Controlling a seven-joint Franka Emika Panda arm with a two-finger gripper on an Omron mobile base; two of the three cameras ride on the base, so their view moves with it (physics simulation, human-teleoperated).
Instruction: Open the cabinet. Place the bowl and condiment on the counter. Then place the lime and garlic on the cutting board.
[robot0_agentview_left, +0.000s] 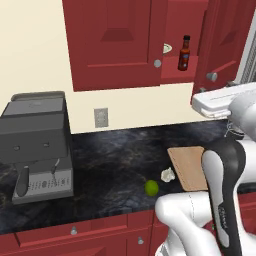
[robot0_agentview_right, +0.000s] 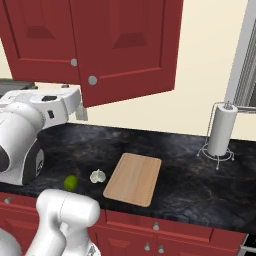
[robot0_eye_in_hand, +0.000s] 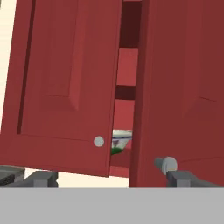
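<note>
Hand view first: your gripper (robot0_eye_in_hand: 107, 177) sits right in front of the cabinet (robot0_eye_in_hand: 70, 78), fingers spread wide with nothing between them. One fingertip is just beside the silver knob (robot0_eye_in_hand: 166, 164) of the right door, which is swung partway out, while the left door looks closed. So you're on the opening step, and I'd say it's only half done.

Through the gap you can spot the bowl (robot0_eye_in_hand: 120, 140) on the lower shelf, mostly hidden behind the left door. From the left base view the condiment (robot0_agentview_left: 185, 52) stands upright on that same shelf, to the right of the bowl's rim. My guess for the next move: pull the left door open by its knob (robot0_eye_in_hand: 99, 141), or swing the right one wider, because that gap looks too tight to get a wide bowl out cleanly.

Down below, the counter (robot0_agentview_right: 190, 185) is dark marbled stone. The cutting board (robot0_agentview_right: 133, 178) lies flat near the front edge with nothing on it. The garlic (robot0_agentview_right: 98, 176) sits just beside the board's left edge, and the lime (robot0_agentview_right: 70, 182) is near the garlic, further left. Both are waiting for later.

Room-wise, there's a coffee machine (robot0_agentview_left: 37, 145) at the left end, a wall outlet (robot0_agentview_left: 101, 117), and a paper towel holder (robot0_agentview_right: 220, 131) off to the right.
</note>
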